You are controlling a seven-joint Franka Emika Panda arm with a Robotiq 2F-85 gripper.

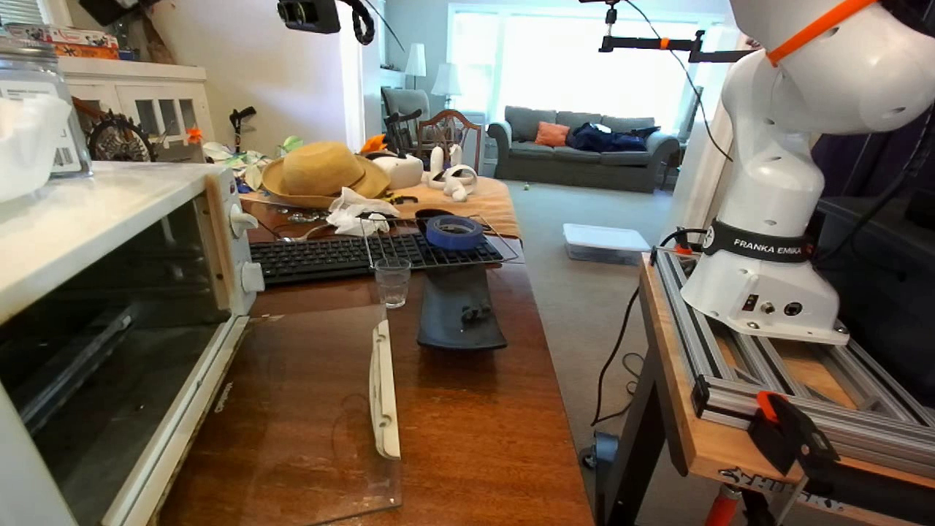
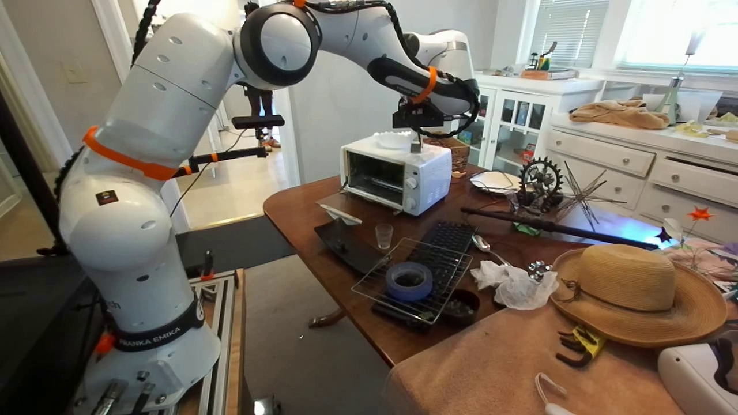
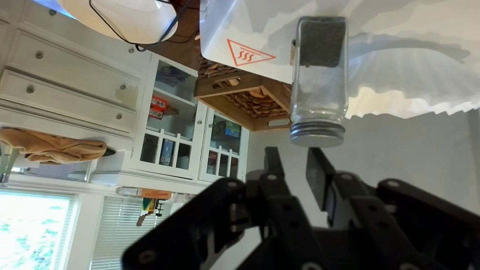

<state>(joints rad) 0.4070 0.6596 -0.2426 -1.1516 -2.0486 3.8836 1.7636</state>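
Jar (image 3: 320, 84) of clear glass, dark toward its base, metal lid (image 3: 317, 135); tool (image 3: 293, 153) spread apart nearby.

White arm (image 2: 179, 72); orange straps (image 1: 822, 31); ribbed black cable (image 2: 397, 27); black gripper (image 3: 294, 155); dark band (image 1: 763, 245) (white "FRANKA EMIKA").

A clear jar (image 3: 319, 95) with its silvery lid (image 3: 317, 134) on stands upright atop the white toaster oven (image 2: 433, 180).

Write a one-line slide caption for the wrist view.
Open gripper near a lidded clear jar standing on a white toaster oven, beside a ruffled white dish.
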